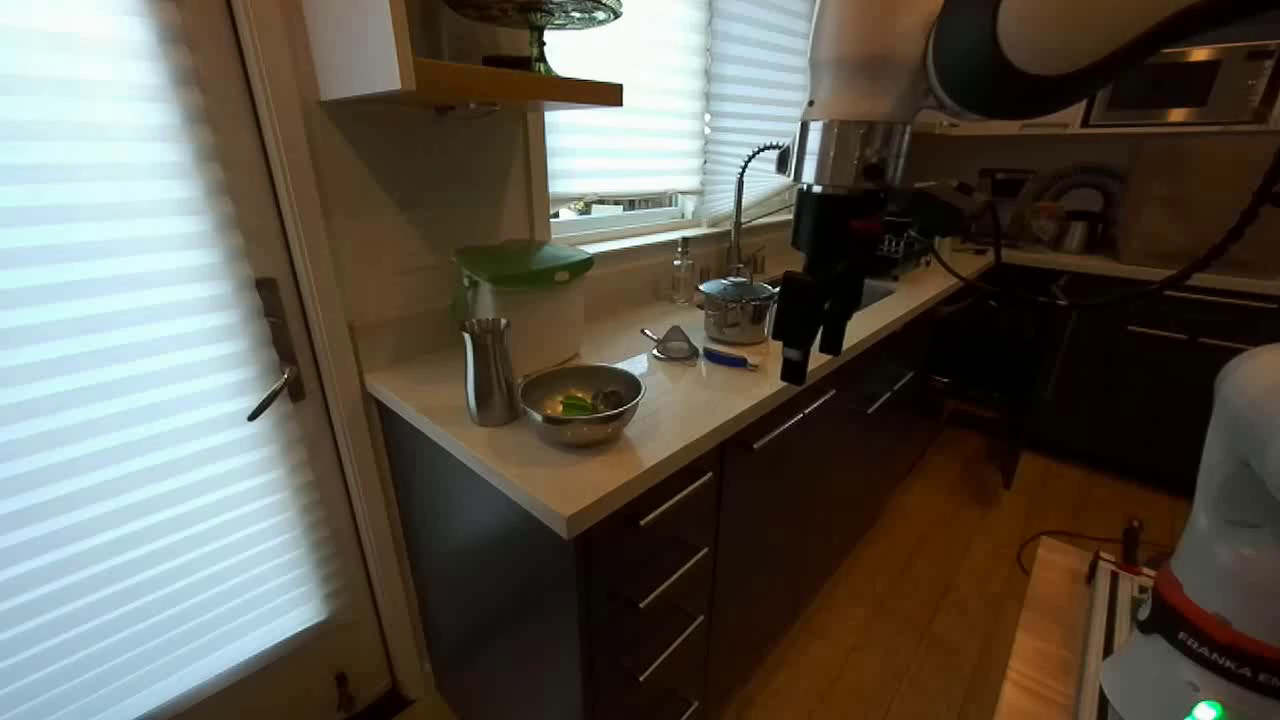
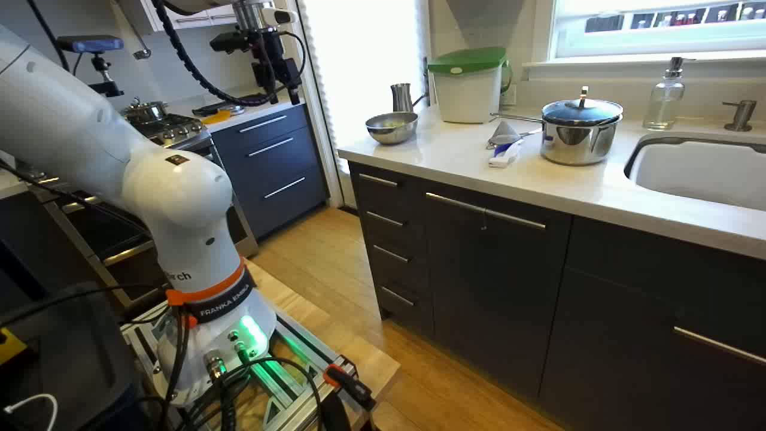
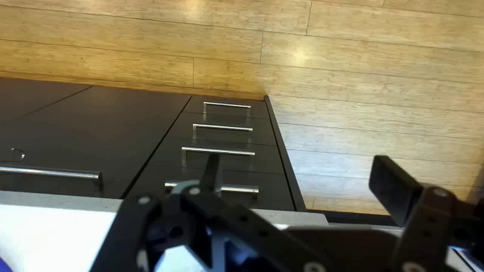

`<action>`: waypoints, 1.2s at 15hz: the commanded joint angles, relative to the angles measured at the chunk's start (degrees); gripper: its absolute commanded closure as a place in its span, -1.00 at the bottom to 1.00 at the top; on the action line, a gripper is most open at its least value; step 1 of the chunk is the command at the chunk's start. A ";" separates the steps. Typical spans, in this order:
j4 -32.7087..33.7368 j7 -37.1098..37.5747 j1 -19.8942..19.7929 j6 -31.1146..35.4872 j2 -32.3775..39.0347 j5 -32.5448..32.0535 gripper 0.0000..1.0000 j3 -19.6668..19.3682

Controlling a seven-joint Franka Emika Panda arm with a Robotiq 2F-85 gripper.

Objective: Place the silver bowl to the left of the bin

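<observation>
The silver bowl sits upright on the counter near its end corner, in front of the bin. A green item and something dark lie in it. It also shows in an exterior view. The bin is a white container with a green lid at the back of the counter, also in an exterior view. My gripper hangs well above and apart from the bowl, also seen in an exterior view. In the wrist view the gripper is open and empty; bowl and bin are out of that view.
A tall metal cup stands beside the bowl and bin. A lidded steel pot, a small strainer and a blue-handled tool are farther along the counter. A tap and a soap bottle stand behind.
</observation>
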 commanded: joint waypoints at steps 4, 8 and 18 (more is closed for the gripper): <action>-0.21 3.99 -0.83 4.42 1.10 0.53 -1.00 -0.31; 1.45 9.34 -5.29 18.16 8.14 0.14 -1.00 -2.34; 9.98 17.99 -9.80 27.60 23.59 -3.37 -1.00 -7.79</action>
